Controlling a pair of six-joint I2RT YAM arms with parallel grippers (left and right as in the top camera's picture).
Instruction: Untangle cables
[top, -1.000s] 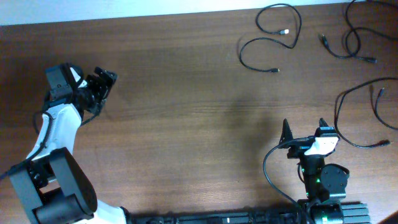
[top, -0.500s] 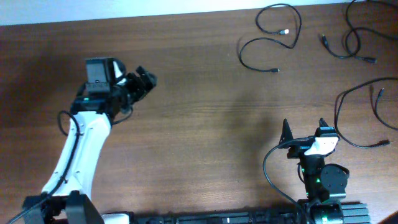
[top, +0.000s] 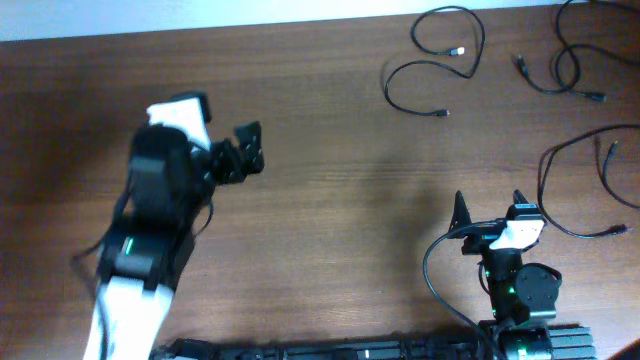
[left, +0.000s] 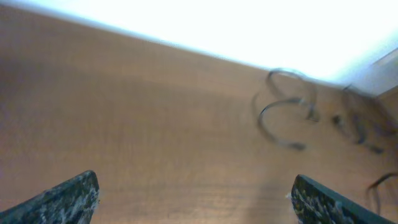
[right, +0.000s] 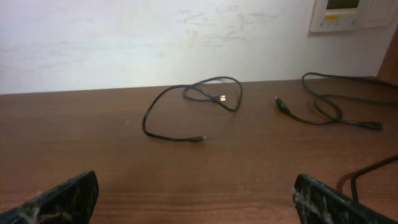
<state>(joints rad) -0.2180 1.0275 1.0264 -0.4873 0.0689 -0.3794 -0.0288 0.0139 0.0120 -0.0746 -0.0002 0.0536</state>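
Observation:
Several thin black cables lie apart at the back right of the wooden table. One looped cable (top: 432, 72) sits at the back centre-right and shows in the right wrist view (right: 186, 102) and, blurred, in the left wrist view (left: 283, 115). A second cable (top: 560, 70) lies further right (right: 323, 112). A third cable (top: 580, 185) curves at the right edge. My left gripper (top: 245, 150) is open and empty over the table's left half. My right gripper (top: 488, 205) is open and empty near the front right.
The table's back edge meets a white wall (right: 155, 37) with a small wall panel (right: 348, 14). The right arm's own thicker black wire (top: 435, 280) loops beside its base at the front.
My left arm has swung from the far left edge toward the table's middle, with its gripper still open. The right arm and the cables have not moved.

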